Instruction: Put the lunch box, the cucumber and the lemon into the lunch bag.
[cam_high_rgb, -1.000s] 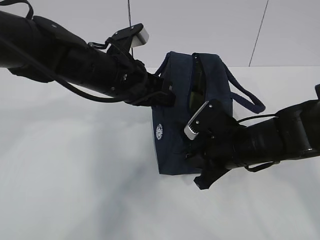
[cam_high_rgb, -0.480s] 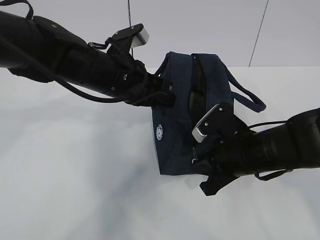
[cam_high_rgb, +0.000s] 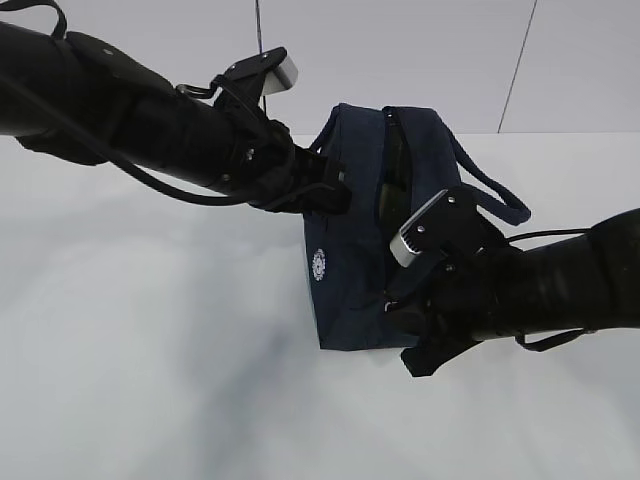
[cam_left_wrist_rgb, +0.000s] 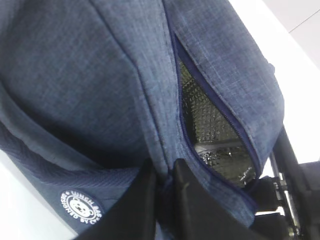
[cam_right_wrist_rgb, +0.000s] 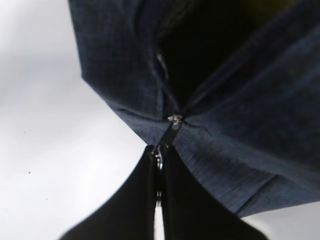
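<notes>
The dark navy lunch bag (cam_high_rgb: 350, 250) stands on the white table with its top zipper partly open. My left gripper (cam_high_rgb: 335, 195) is shut on a fold of the bag's fabric by the zipper edge (cam_left_wrist_rgb: 162, 172), above the round white logo (cam_left_wrist_rgb: 80, 205). Silver lining (cam_left_wrist_rgb: 210, 130) shows through the opening. My right gripper (cam_right_wrist_rgb: 159, 150) is shut on the metal ring pull (cam_right_wrist_rgb: 172, 125) at the near end of the zipper, at the bag's front corner (cam_high_rgb: 395, 300). The lunch box, the cucumber and the lemon are hidden or out of view.
One loop handle (cam_high_rgb: 495, 195) hangs off the bag's right side. The white table (cam_high_rgb: 150, 380) runs to a pale wall behind. Both black arms cross in front of the bag at left and right.
My right arm has shifted a little to the right, dipping then rising, still shut on the zipper pull. The left arm and the bag have stayed put.
</notes>
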